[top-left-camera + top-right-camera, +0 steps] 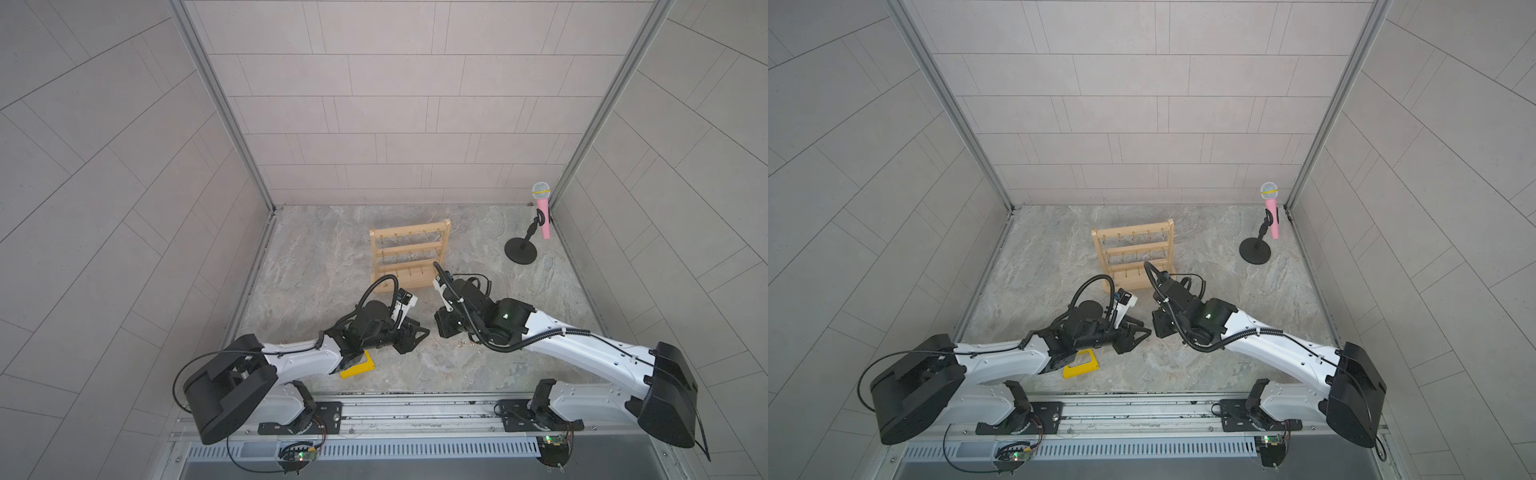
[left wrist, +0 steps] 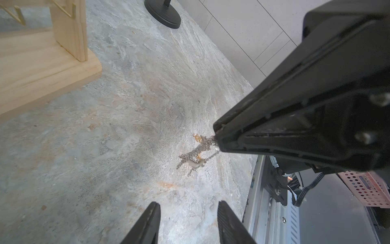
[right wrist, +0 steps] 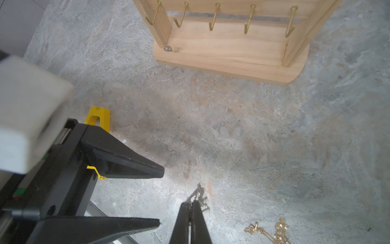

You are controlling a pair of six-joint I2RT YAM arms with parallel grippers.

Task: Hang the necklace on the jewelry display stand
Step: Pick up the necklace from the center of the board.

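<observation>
Top views, step: I judge the pick-up done and the carry not yet begun. My right gripper [image 1: 444, 326] and left gripper [image 1: 415, 340] face each other at frame centre, just below the stand [image 1: 409, 253]. I see nothing hung on the stand.
Top views, hidden: the necklace is too fine to find here. My right fingers are tucked under the wrist. The left arm covers part of the yellow frame [image 1: 357, 368] at lower left.
Left wrist, fingers: my left fingers [image 2: 154, 221] are spread, with nothing between them.
Left wrist, necklace: the necklace [image 2: 196, 154], a thin silver chain, dangles from my right gripper's tip [image 2: 217, 135]. I cannot tell whether its bunched lower end touches the table.
Right wrist, fingers: my right fingers [image 3: 198, 219] are pinched tight on the necklace [image 3: 198, 192], and a short length pokes past the tips.
Right wrist, stand: the stand [image 3: 232, 52] is ahead and well apart, and its lowest hooks [image 3: 213, 19] are bare.
Right wrist, other: a gold chain [image 3: 272, 230] lies loose on the table nearby, outside my grip.
Next move: I should lift until the chain hangs free, take a second point with my left and spread a loop. Then I can carry the loop over a hook.
Hard to make out: I cannot see the clasp, whether the loop is closed, or how tangled the bunch is.
</observation>
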